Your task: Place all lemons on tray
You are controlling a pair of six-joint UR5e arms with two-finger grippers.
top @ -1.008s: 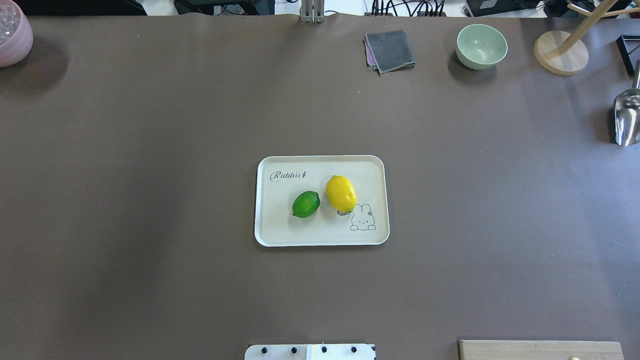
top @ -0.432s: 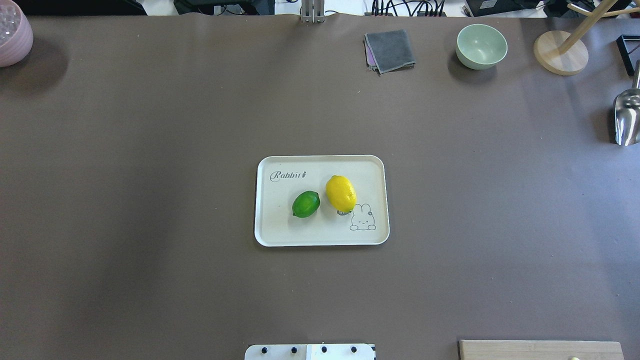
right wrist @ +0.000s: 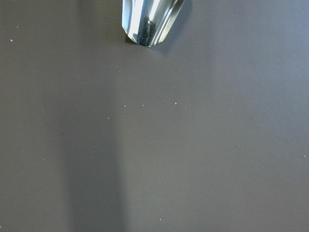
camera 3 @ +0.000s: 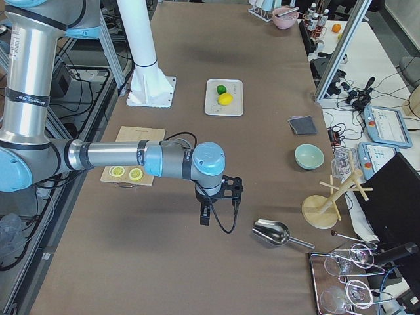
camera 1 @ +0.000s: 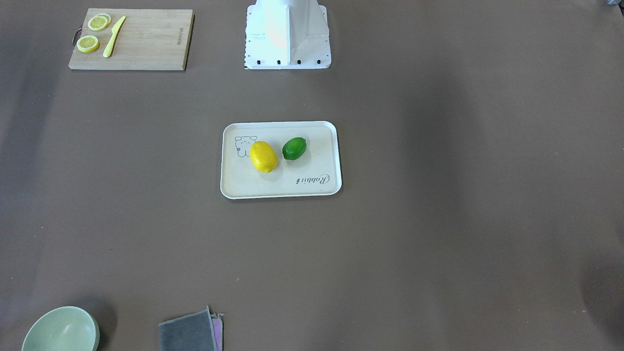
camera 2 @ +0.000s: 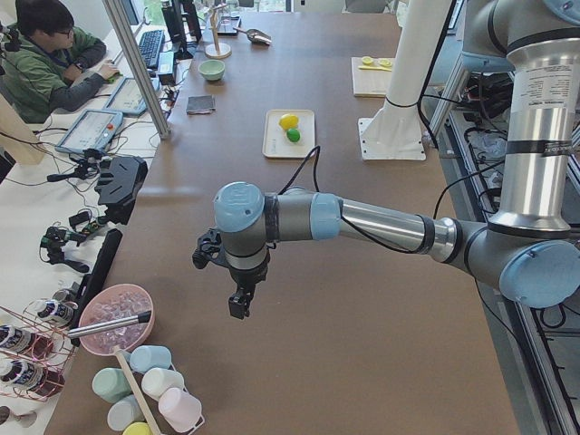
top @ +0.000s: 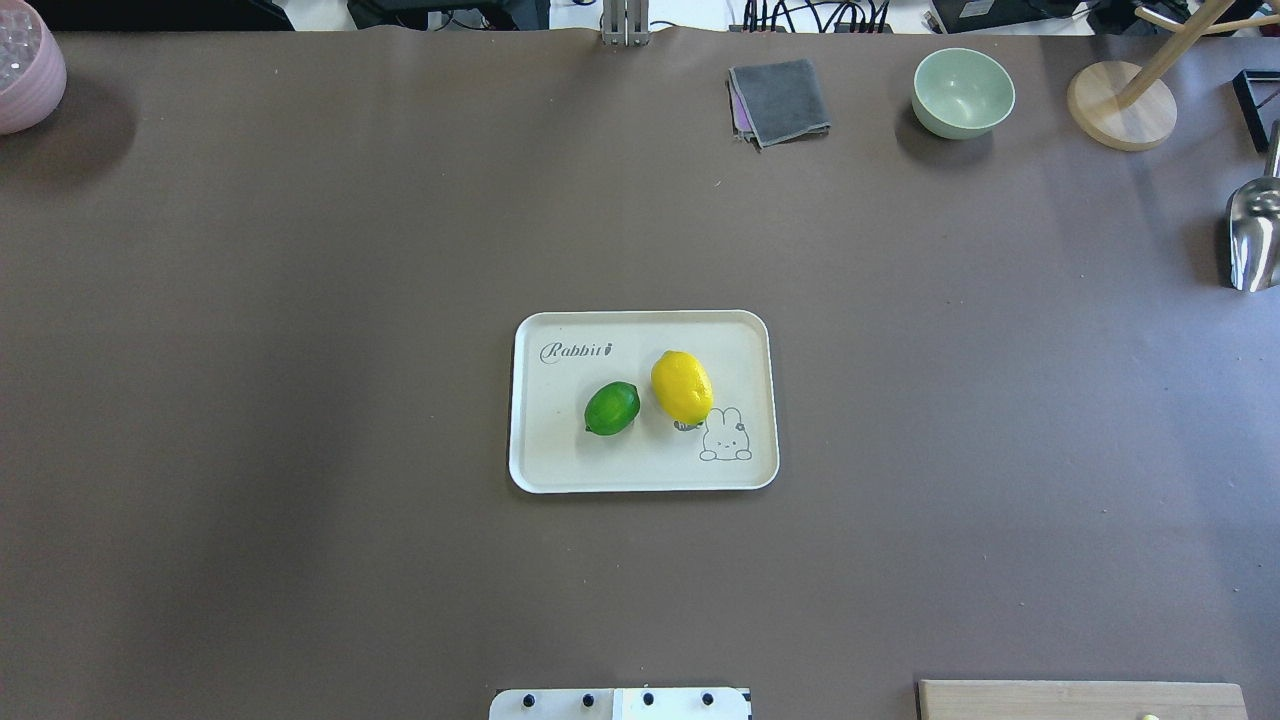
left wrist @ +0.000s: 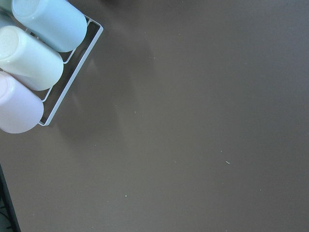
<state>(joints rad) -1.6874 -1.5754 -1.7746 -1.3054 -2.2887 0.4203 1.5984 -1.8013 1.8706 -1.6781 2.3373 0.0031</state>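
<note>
Left gripper [camera 2: 238, 306], right gripper [camera 3: 205, 217] far from lemons [top: 682, 387] on tray [top: 560, 452].

Bare table [top: 300, 400] rings the tray [top: 560, 450]; lemons [top: 682, 387] crowd its middle

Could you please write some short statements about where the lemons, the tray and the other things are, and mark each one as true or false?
1. The yellow lemon lies on the tray. True.
2. The green lemon lies on the bare table. False: it lies on the tray too, beside the yellow lemon.
3. Lemon slices and a yellow knife lie on the cutting board. True.
4. The right gripper holds the yellow lemon. False: it hangs over the table far from the tray, near a metal scoop.
5. The bowl stands on the tray. False: it stands on the table, near a grey cloth.
</note>
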